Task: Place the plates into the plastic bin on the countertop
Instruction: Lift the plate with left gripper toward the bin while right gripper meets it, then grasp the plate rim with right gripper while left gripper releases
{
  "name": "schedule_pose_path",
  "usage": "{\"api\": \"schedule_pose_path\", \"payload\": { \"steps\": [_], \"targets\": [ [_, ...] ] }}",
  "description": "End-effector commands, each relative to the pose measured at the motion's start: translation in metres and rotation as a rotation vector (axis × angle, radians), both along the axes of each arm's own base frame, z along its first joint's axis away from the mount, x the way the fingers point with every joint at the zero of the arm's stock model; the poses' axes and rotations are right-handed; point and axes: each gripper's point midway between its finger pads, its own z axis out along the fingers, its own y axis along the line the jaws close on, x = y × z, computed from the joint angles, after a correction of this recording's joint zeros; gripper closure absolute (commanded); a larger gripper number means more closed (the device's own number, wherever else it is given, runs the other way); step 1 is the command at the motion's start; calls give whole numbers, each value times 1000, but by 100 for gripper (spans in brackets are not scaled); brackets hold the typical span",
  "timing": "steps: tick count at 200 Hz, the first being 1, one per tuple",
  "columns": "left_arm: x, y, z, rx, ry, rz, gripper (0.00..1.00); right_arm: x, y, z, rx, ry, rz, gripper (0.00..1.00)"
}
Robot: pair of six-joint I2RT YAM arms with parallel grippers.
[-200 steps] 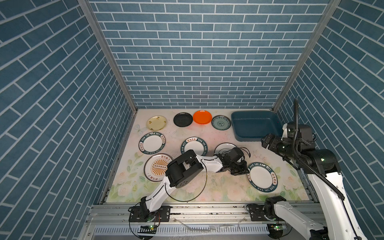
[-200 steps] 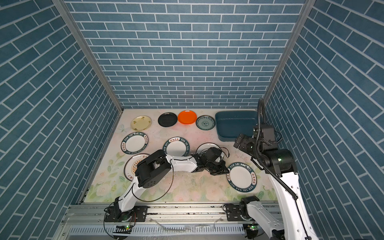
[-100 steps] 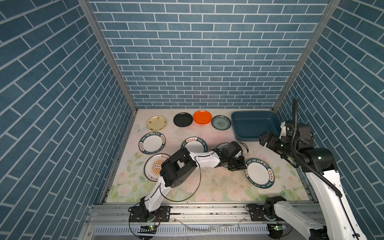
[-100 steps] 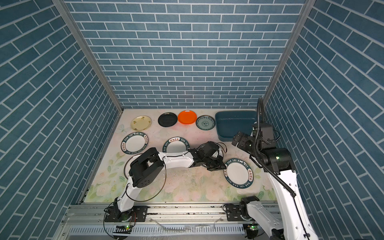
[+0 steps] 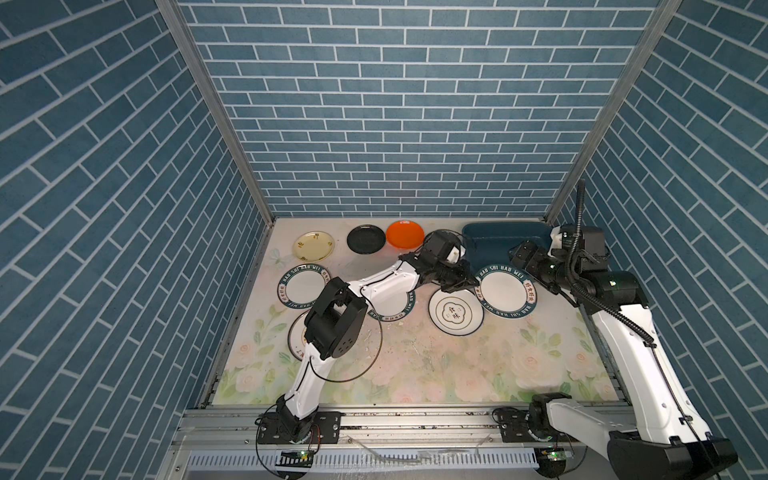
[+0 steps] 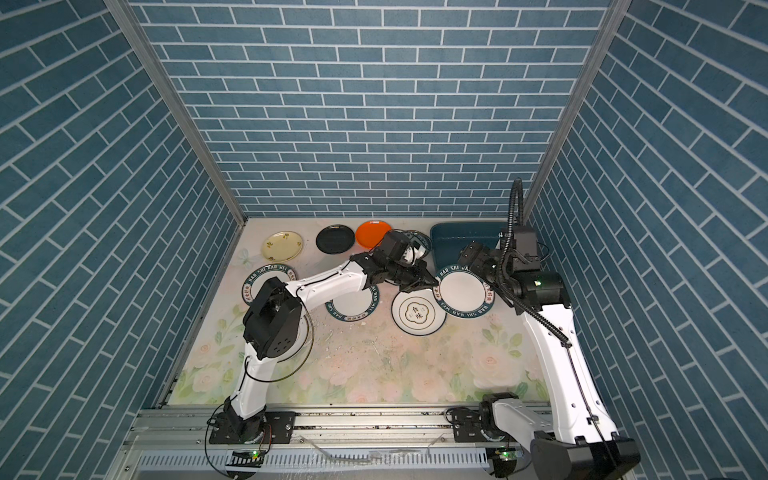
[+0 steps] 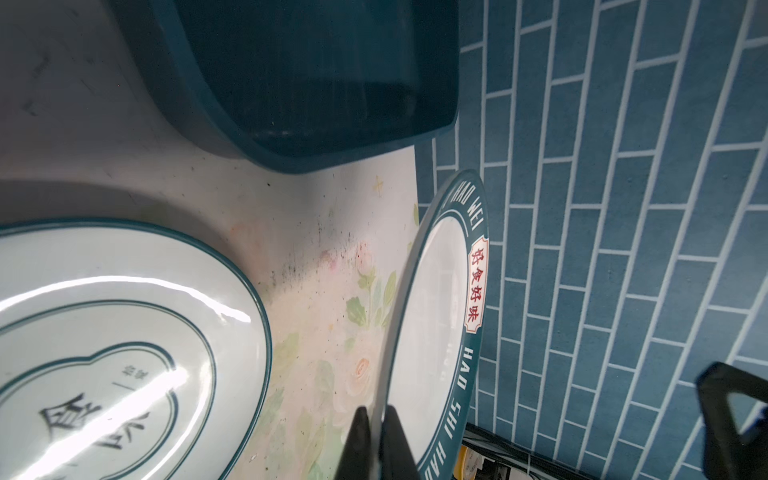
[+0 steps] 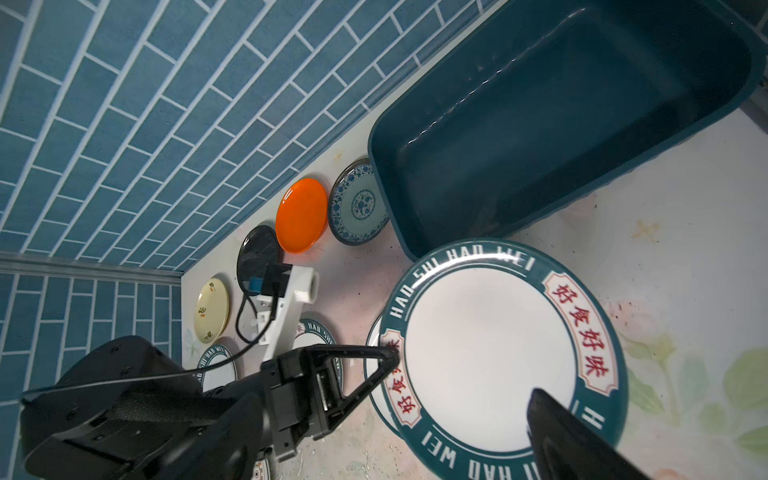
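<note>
The left gripper [image 5: 467, 282] is clamped on the rim of a lettered "HAO SHI HAO WEI" plate [image 5: 507, 293], and the left wrist view shows its two fingertips [image 7: 376, 419] pinching the thin edge. That plate is held off the countertop [image 5: 436, 365], tilted, with its far edge just in front of the near wall of the plastic bin [image 5: 490, 245]. In both top views it overlaps the white plate with the dark ring and characters [image 5: 455, 311], which lies flat below it. The bin sits at the back right corner and nothing lies inside it in the right wrist view. The right gripper [image 5: 524, 254] hovers above the bin's front rim and the held plate's far side, with its jaws spread and gripping nothing. Along the back wall lie the cream-yellow plate [image 5: 314, 244], the black plate [image 5: 366, 239], the orange plate [image 5: 404, 234] and the teal-patterned plate [image 8: 359, 203]. Another lettered plate [image 5: 301, 286] rests at the left of the countertop. A third lettered plate [image 5: 395, 307] lies partly under the left arm.
</note>
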Motion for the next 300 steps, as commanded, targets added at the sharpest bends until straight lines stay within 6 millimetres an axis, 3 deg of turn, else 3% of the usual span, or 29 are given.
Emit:
{"api": "schedule_pose_path", "payload": {
  "steps": [1,45,76,107,136,182,300],
  "targets": [
    [21,6,29,-60,-41,-11,99,9,0,14,96,-33,-5,1],
    [64,22,38,-92,-51,48,99,18,-12,-1,245,-15,-7,4],
    [83,24,42,-119,-37,64,99,25,-8,-15,359,-15,24,17],
    [96,27,45,-137,-29,69,99,29,-11,-28,357,-18,4,18],
    [99,28,48,-151,-19,60,99,36,-10,-41,385,-7,-3,21],
    [100,29,54,-177,-6,50,99,56,-12,-61,422,8,-35,34],
    [100,26,69,-247,22,60,98,77,-16,-71,402,58,-44,72]
  ]
}}
